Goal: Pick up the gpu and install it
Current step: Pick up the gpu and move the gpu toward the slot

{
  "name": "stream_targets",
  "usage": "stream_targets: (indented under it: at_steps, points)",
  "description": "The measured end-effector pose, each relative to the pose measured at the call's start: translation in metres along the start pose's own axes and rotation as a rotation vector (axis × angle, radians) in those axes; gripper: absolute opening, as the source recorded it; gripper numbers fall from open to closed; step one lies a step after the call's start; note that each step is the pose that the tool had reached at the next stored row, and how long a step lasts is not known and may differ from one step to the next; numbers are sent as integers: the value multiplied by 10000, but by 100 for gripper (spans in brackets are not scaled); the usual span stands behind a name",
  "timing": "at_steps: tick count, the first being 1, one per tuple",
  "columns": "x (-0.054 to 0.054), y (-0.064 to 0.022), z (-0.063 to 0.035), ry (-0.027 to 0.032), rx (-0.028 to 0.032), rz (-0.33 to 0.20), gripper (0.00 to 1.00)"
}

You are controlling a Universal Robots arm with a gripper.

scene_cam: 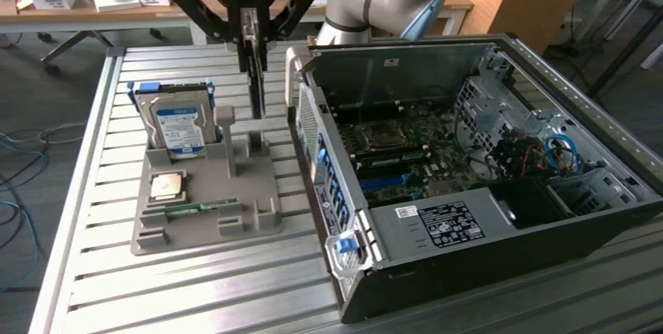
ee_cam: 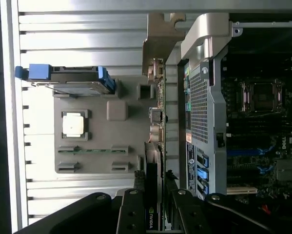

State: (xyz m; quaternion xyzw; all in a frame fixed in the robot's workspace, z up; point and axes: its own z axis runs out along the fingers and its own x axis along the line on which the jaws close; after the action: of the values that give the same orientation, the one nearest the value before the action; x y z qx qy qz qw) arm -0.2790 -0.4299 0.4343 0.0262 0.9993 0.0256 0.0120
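Tool [scene_cam: 248, 29] is clenched on the gpu [scene_cam: 251, 89], pinching its top edge. The card hangs edge-on and upright over the grey tray [scene_cam: 207, 229], lower end right at the tray's post (can't tell if it's clear of the holder or touching it). On the wrist cam the gpu [ee_cam: 153, 165] runs straight btw the fingers [ee_cam: 132, 209], w/ the case [scene_cam: 498, 225] wall just beside it. Hdd [scene_cam: 178, 124], cpu [scene_cam: 168, 186] and ram [scene_cam: 192, 210] sit in the tray on the surface [scene_cam: 207, 295]. My read: this is the lift-out. To do it well I'd pull dead vertical, slow, no twist, so the card doesn't bind in its holder or drag the tray, and I'd mind the case lip close by on the exterior view's right.
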Motion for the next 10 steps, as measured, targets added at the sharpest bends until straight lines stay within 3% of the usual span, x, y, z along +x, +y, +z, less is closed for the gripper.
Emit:
stream_targets:
  at_steps: [6,10]
  points:
    - [-3,6,-115,0,1,0,27]
    - [-4,7,-140,0,-1,-1,27]
